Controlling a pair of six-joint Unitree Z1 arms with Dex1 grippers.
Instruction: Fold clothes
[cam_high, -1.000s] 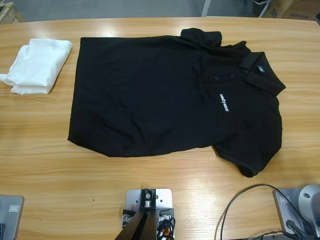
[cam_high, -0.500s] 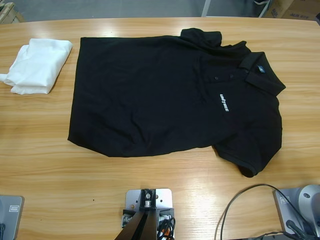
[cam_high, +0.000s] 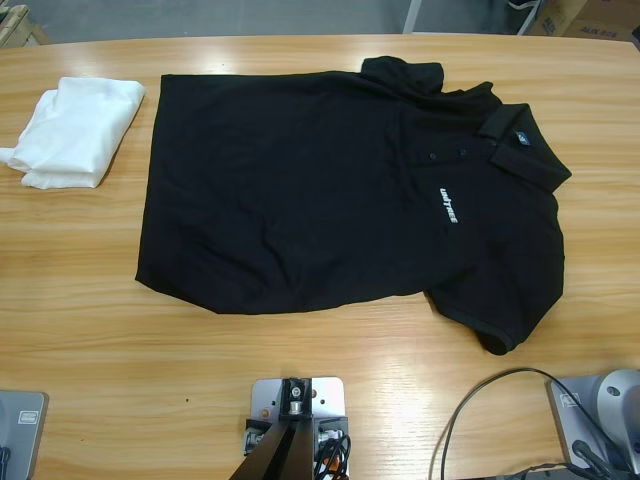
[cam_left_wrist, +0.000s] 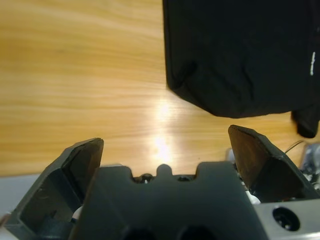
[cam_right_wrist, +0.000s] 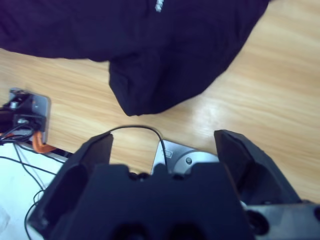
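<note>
Garment, far left: a white folded garment (cam_high: 75, 132) lies on the wooden table (cam_high: 320, 380), apart from the shirt and from both grippers; no wrist view shows it.

Shirt: a black polo shirt (cam_high: 330, 200) lies spread flat across the table, hem toward the white garment, collar (cam_high: 520, 140) at the far end. Buttoned placket (cam_high: 445, 155) and white chest logo (cam_high: 448, 207) face up. One short sleeve (cam_high: 495, 320) juts from the near edge; the other (cam_high: 405, 72) lies bunched at the far edge.

Left gripper: the left gripper (cam_left_wrist: 165, 150) hangs over bare wood, jaws wide apart with nothing between them. The shirt's hem corner (cam_left_wrist: 200, 97) lies ahead of it and toward its right jaw, not touching; the logo (cam_left_wrist: 312, 62) shows at that view's right edge.

Right gripper: the right gripper (cam_right_wrist: 162, 142) has its jaws spread wide and holds nothing. The shirt's near sleeve (cam_right_wrist: 145, 90) lies just ahead of it and a little toward its left jaw, clear of both jaws. A black cable (cam_right_wrist: 137, 129) arcs across the wood between sleeve and gripper.

Arms: neither gripper appears in the high view.
</note>
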